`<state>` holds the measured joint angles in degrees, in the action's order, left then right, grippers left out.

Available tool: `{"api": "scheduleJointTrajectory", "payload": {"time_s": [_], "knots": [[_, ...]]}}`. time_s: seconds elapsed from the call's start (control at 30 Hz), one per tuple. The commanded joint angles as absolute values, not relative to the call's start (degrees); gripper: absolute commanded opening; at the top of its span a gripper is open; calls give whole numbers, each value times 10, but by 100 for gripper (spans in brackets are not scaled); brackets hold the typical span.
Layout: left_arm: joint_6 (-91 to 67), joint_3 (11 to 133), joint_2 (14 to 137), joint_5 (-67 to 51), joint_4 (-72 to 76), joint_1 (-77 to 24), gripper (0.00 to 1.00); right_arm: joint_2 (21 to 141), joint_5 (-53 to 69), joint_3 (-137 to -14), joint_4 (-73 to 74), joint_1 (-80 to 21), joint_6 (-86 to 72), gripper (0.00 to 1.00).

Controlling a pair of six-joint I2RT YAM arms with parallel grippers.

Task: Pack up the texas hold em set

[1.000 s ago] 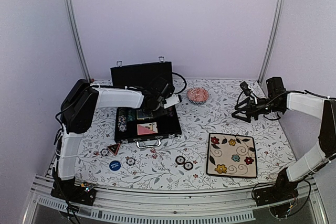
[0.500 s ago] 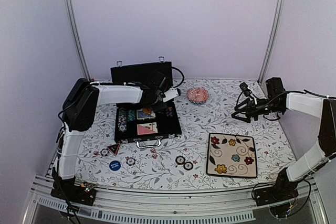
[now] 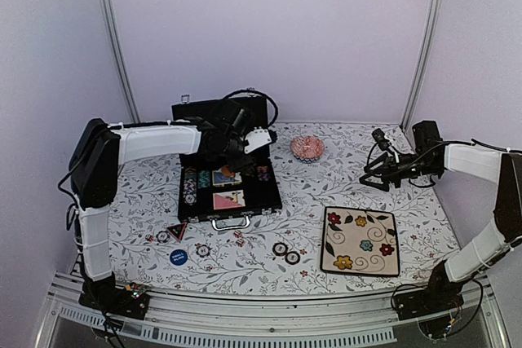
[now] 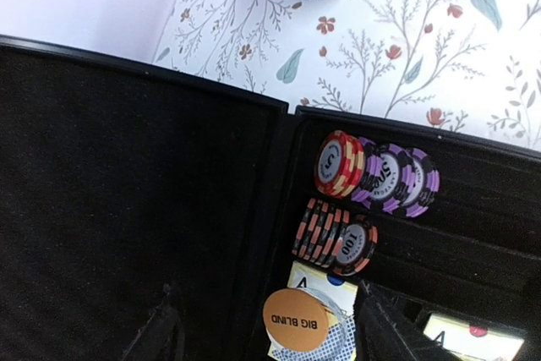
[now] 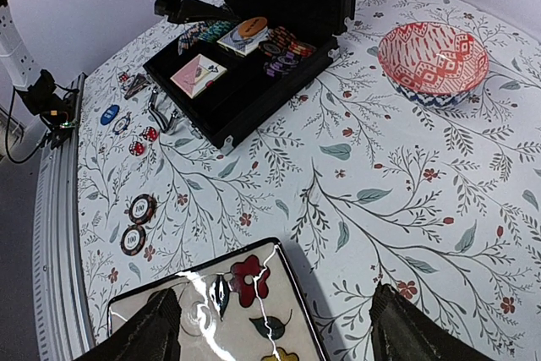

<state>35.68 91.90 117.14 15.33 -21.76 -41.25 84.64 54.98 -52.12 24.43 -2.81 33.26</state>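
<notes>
The black case [image 3: 230, 193] lies open with its lid [image 3: 218, 116] upright. In the left wrist view its tray holds red-yellow chips [image 4: 338, 163], purple chips [image 4: 394, 177], an orange-black chip stack [image 4: 335, 235] and a card deck [image 4: 325, 286] with an orange BIG BLIND button [image 4: 296, 320] on it. My left gripper [image 3: 230, 155] hovers open and empty above that button [image 4: 275, 314]. On the table in front of the case lie a blue button [image 3: 178, 256], loose chips [image 3: 285, 253] and red dice [image 5: 144, 134]. My right gripper [image 3: 372, 178] is open and empty, held above the table at the right.
A cream flowered plate [image 3: 360, 240] lies at the front right, under my right gripper in its wrist view [image 5: 228, 302]. A pink patterned bowl [image 3: 307, 147] stands behind the case to its right. More chips [image 3: 202, 249] and a triangular card piece [image 3: 177, 230] lie left of the case handle.
My left gripper has lifted and drawn back from the case tray toward the lid, and its elbow has swung left. The right arm has not moved.
</notes>
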Motion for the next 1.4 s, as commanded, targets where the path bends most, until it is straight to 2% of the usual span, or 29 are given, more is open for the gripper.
{"api": "scheduleJointTrajectory", "payload": {"time_s": [0.0, 0.57, 1.03, 1.37], "knots": [[378, 896, 1188, 141, -241, -413, 69, 854, 561, -537, 253, -26, 339, 78], [483, 909, 1255, 163, -154, -404, 70, 841, 550, -535, 257, -25, 337, 78], [486, 981, 1299, 187, -141, -376, 69, 835, 543, -530, 258, -25, 338, 77], [467, 984, 1296, 170, -157, -374, 68, 835, 540, -528, 258, -25, 341, 78]]}}
